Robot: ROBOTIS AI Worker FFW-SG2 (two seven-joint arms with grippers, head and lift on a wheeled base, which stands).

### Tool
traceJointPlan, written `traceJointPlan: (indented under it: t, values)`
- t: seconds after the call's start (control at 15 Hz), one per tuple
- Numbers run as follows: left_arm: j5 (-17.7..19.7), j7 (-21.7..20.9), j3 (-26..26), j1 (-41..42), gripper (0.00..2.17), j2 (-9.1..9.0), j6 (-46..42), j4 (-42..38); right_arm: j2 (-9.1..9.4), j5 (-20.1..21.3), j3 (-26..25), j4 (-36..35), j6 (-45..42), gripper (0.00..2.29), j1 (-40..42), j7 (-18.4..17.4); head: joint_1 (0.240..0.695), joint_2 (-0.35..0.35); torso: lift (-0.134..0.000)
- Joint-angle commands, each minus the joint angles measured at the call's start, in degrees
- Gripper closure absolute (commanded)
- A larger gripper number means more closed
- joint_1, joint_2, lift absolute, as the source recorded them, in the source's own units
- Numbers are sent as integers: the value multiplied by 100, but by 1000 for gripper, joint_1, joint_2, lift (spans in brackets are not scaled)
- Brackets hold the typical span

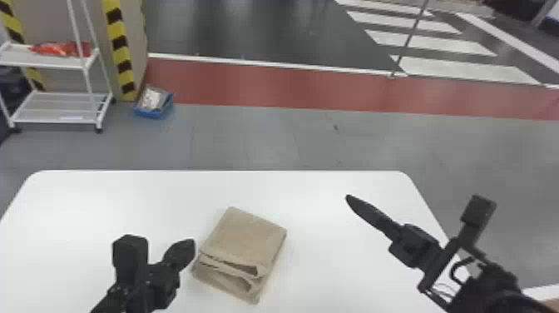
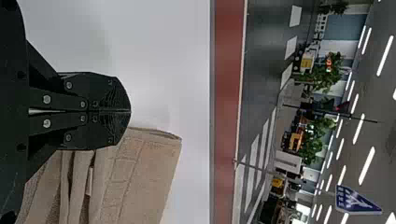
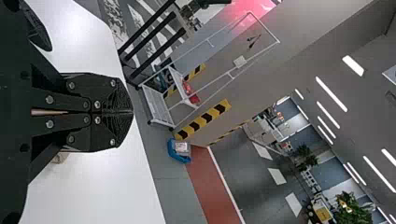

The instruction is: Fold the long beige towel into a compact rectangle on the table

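Note:
The beige towel (image 1: 249, 233) lies folded into a thick, roughly square bundle on the white table (image 1: 324, 249), turned at an angle, its layered folds facing the near side. Just left of it is my left gripper (image 1: 189, 245); in the left wrist view the gripper (image 2: 130, 111) is shut, its fingertips meeting, with the towel (image 2: 149, 172) beside and partly behind it. My right gripper (image 1: 350, 199) is over the table's right part, well apart from the towel. The right wrist view has this gripper (image 3: 132, 112) shut with nothing between its fingertips.
The table's far edge runs straight with rounded corners. Beyond it on the floor stand a white wheeled rack (image 1: 62, 108) at the left and a blue bin (image 1: 154, 111) beside a striped pillar (image 1: 120, 50).

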Motion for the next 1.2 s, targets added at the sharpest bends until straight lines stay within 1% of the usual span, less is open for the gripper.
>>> traceJointPlan:
  t: [0.0, 0.2, 0.4, 0.53, 0.67, 0.73, 0.87, 1.0, 1.07, 1.13]
  values:
    - [-53, -8, -89, -44, 1825, -9, 128, 96, -8, -1, -18, -1, 0, 1649, 0, 0, 695, -224, 0]
    - [-106, -8, -106, -26, 1825, 17, 550, -1, -26, 8, -35, -1, 53, 1649, -35, 0, 695, -235, 0]
    - [-89, -78, -53, 159, 1825, 53, 954, -361, -44, -1, -44, -1, 159, 1649, -70, 0, 695, -240, 0]
    - [-27, -175, -1, 352, 1825, 61, 1095, -546, -44, 8, -35, -1, 194, 1649, -79, 0, 695, -244, 0]
    - [228, -272, 96, 554, 1825, 97, 1341, -889, -44, -1, -35, -1, 229, 1649, -88, 0, 695, -250, 0]
    - [272, -359, 157, 660, 1825, 88, 1411, -1056, -44, 8, -35, -1, 247, 1649, -88, 0, 695, -253, 0]
    - [324, -395, 175, 870, 1831, 97, 1429, -1311, -44, 8, -27, -1, 299, 1649, -140, -8, 695, -261, 0]
    - [404, -447, 157, 923, 1831, 88, 1517, -1381, -44, 8, -27, -1, 334, 1649, -140, 0, 695, -266, 0]
    - [377, -403, 157, 923, 1831, 79, 1359, -1372, -44, 8, -27, -1, 352, 1649, -123, 0, 695, -269, 0]
    - [324, -342, 157, 906, 1831, 79, 989, -1311, -44, -1, -27, -62, 370, 1649, -96, 0, 695, -275, 0]
